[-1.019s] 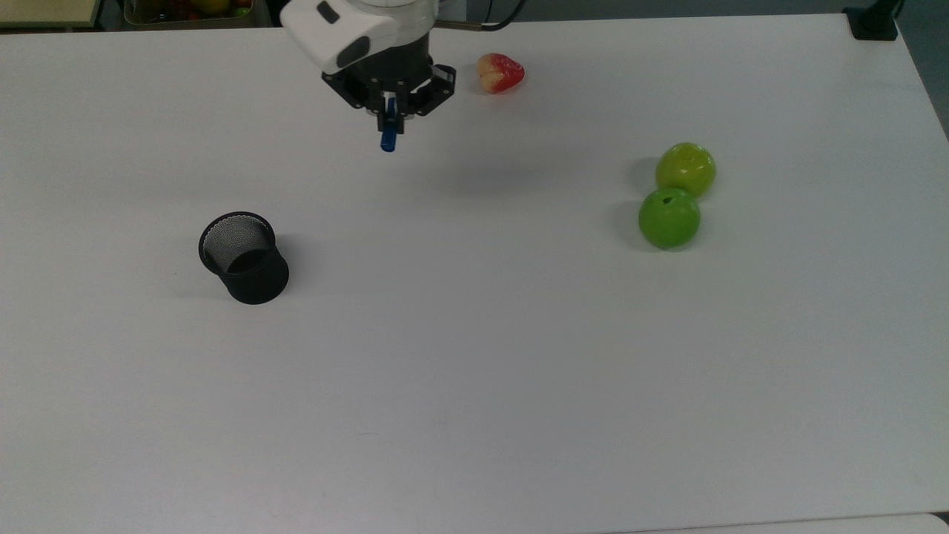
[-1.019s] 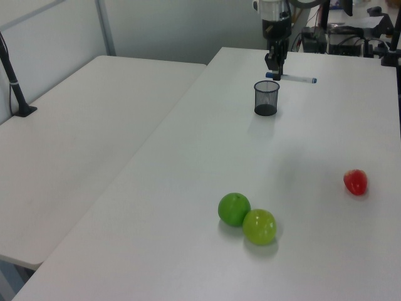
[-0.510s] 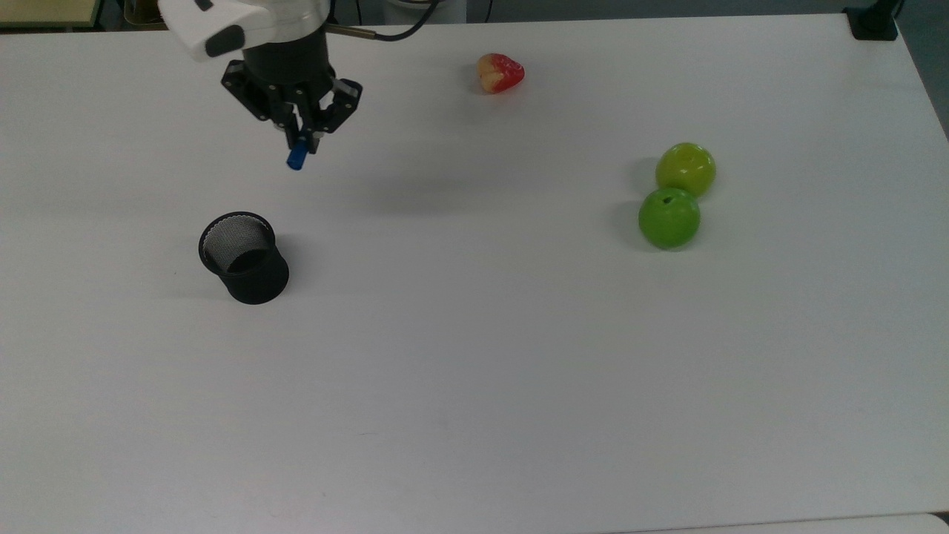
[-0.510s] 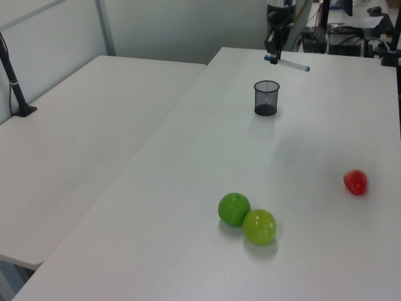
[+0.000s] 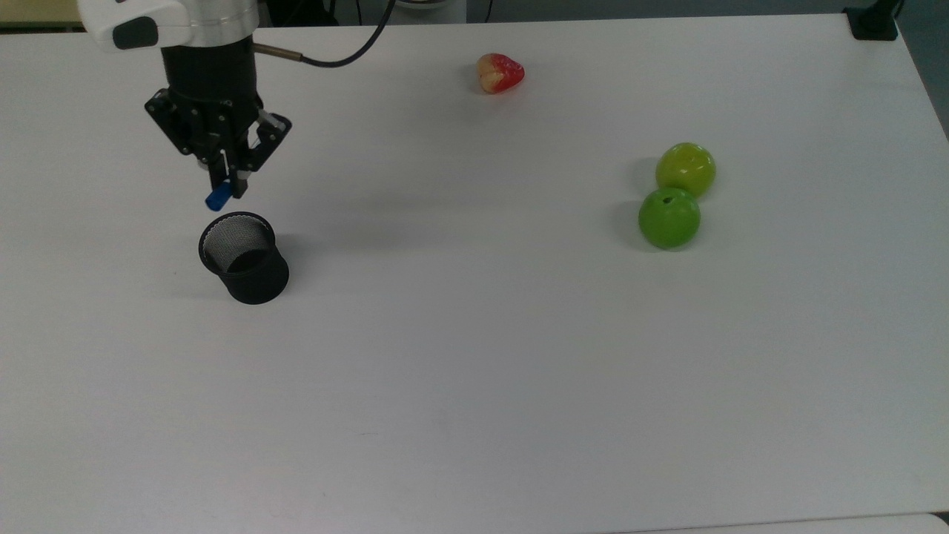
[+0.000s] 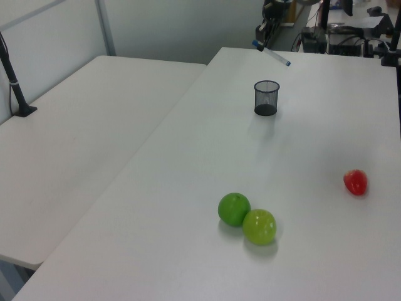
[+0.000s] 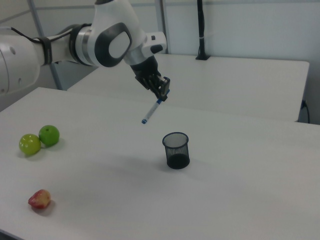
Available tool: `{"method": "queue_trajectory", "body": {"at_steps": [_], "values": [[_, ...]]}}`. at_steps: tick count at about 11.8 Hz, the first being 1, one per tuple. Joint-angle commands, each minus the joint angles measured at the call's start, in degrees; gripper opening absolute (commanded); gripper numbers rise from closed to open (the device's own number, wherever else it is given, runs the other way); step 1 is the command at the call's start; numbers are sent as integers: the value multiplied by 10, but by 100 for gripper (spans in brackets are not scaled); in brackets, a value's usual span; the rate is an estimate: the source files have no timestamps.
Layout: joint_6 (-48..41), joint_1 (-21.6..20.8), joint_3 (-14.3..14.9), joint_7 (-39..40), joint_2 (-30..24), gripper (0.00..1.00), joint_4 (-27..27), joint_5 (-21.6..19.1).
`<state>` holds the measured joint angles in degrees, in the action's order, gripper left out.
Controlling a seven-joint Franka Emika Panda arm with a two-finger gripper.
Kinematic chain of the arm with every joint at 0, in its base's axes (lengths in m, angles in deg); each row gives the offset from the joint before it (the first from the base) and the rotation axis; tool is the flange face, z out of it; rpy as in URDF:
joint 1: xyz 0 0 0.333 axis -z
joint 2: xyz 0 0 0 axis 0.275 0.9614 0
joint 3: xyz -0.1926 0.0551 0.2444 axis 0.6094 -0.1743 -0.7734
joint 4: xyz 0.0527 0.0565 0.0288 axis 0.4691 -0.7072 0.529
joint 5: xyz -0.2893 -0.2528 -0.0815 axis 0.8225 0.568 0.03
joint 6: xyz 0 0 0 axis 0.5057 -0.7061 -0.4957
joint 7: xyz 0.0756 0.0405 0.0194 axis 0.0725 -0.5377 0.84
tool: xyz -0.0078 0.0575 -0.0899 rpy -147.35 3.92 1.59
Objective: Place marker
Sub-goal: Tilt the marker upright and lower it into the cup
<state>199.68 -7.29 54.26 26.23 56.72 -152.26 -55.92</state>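
Claw (image 7: pixel 161 93) clamped on marker (image 7: pixel 151 110) near cap end, held in air at 11 o'clock of mesh cup (image 5: pixel 243 257) in top view. Marker hangs slanted, not vertical. Risk: tip catches rim, tips cup, or drops onto tabletop (image 5: pixel 519 334) beside it w/o tilt fix.

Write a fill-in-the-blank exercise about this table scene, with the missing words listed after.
1. The hand holds the marker in the air by its ____ cap end.
2. The black mesh cup stands upright on the table and is ____ inside.
3. The number of green apples sitting together is ____.
4. The red fruit lies ____ from the two apples.

Missing words: blue; empty; two; apart
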Motion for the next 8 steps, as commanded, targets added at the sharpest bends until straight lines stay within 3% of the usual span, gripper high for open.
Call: {"method": "queue_trajectory", "body": {"at_steps": [1,8], "values": [[127,11,6,3,-10,10,-69,9],[333,28,22,6,26,10,-140,12]]}}
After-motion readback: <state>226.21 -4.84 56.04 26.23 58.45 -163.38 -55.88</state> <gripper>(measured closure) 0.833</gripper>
